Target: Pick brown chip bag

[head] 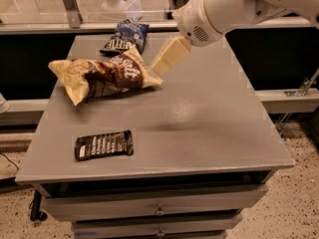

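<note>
Hand (162, 63) hangs above table (209, 123) w/ brown chip bag (102, 77) just beside its tip, blue bag (124, 36) near, black packet (103, 145) well apart.

1. Warm, even indoor light from overhead; grey tabletop (224, 133) moderately bright.
2. Dull sheen patch mid-table (no hard glare).
3. Gripper (162, 64), lit pale cream, hangs just beside the right end of the brown chip bag (104, 78); a faint, soft-edged shadow lies on the tabletop nearer the camera.
4. Recess under the tabletop is dark.

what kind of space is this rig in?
Probably a lab or office test area: grey drawer cabinet as worktop, speckled hard floor. Claw hovers near right end of brown chip bag.
</note>
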You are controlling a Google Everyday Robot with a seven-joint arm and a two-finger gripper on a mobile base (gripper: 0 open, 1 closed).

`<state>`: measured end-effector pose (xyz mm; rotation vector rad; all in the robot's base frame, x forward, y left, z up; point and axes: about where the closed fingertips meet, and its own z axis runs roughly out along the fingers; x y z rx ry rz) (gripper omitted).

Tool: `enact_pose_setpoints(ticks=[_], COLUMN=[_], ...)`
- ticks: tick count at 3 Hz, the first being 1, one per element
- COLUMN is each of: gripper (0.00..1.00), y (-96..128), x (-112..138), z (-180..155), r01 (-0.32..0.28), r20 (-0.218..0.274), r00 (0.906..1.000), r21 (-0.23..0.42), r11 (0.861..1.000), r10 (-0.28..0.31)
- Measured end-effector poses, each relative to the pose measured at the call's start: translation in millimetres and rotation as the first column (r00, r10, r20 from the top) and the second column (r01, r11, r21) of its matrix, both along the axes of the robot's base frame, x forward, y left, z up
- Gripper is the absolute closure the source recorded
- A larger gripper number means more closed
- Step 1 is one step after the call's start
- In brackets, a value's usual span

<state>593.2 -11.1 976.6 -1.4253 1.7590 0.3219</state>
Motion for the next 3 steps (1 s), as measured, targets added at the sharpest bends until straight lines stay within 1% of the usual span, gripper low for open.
enact_pose_setpoints(ticks=[1, 2, 3], gripper=[0.00, 0.00, 0.00], y=[46, 87, 119], x=[8, 11, 13], z=[-11, -25, -39], r01=[-0.025, -0.054, -0.076], r20=[0.033, 0.036, 0.027], r00=[0.9992, 0.9980, 0.9968], r21=[0.028, 0.045, 0.054], r11=[0.999, 0.998, 0.996], r10=[0.025, 0.052, 0.075])
